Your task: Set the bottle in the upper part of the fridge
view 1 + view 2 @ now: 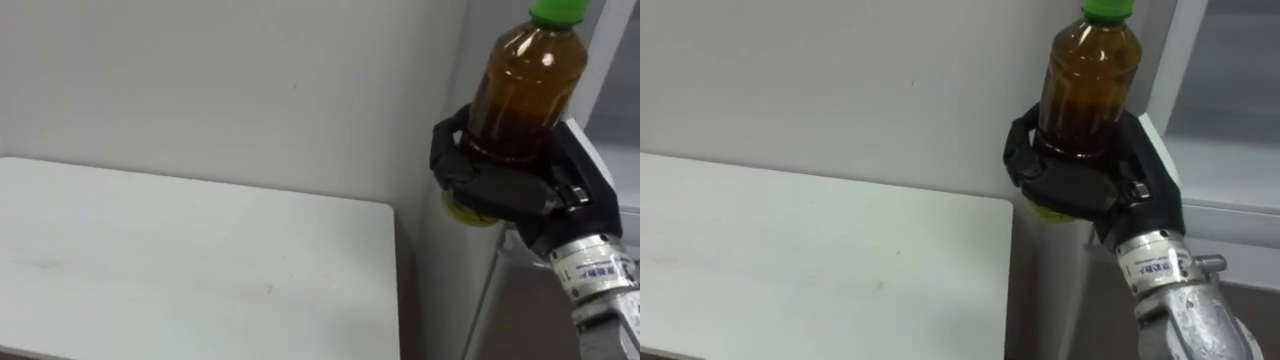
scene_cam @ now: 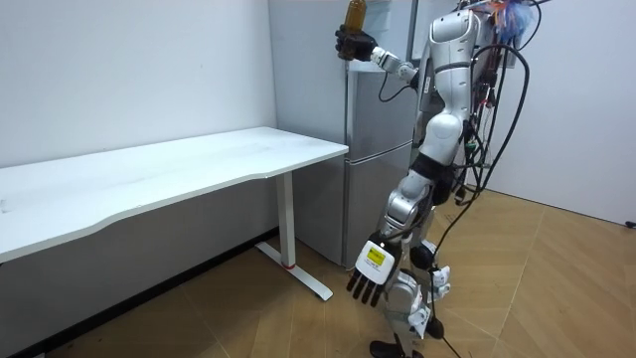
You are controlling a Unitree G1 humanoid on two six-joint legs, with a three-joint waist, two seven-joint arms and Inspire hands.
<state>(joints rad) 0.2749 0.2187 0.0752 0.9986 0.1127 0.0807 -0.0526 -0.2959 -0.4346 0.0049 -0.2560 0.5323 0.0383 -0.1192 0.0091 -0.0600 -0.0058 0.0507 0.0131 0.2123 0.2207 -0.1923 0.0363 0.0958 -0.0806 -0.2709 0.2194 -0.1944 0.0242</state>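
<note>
a white table (image 1: 200, 260) ends just beside the fridge (image 2: 370, 139). level with the fridge's top, the right hand (image 1: 510, 190) curls its fingers round the upright, green-capped brown bottle (image 1: 525, 85). the left hand (image 2: 370, 276) hangs straight-fingered near the fridge's foot.

You're in a sparse, office-like room: a long white desk on white metal legs (image 2: 199, 159) stands against bare white walls (image 2: 129, 70), the floor (image 2: 556, 283) is light-brown wooden herringbone parquet, and a tall grey metal fridge (image 2: 373, 169) stands just beside the desk's end.
</note>
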